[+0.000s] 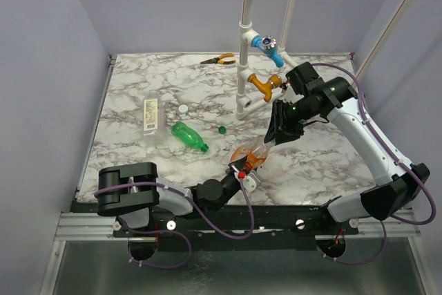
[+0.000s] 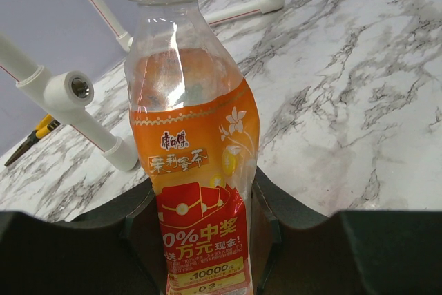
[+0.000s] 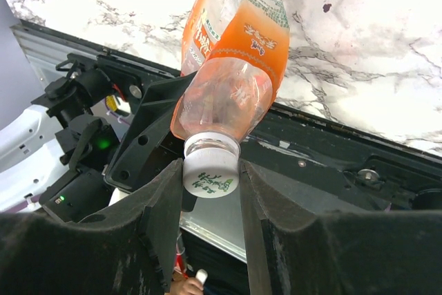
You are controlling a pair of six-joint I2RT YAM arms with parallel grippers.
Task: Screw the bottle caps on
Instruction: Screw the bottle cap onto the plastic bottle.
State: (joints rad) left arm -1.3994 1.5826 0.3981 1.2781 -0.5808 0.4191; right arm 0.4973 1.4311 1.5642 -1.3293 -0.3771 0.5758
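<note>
White cap (on orange bottle) between right gripper's fingers.

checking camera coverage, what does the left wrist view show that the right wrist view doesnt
Left wrist only: the white pipe frame, the yellow-handled pliers beyond it, and the label front of the orange bottle. Right wrist only: the white cap on the bottle's neck, between the fingers of the right gripper, and the left arm behind. Both: that bottle and the marble table.
</note>
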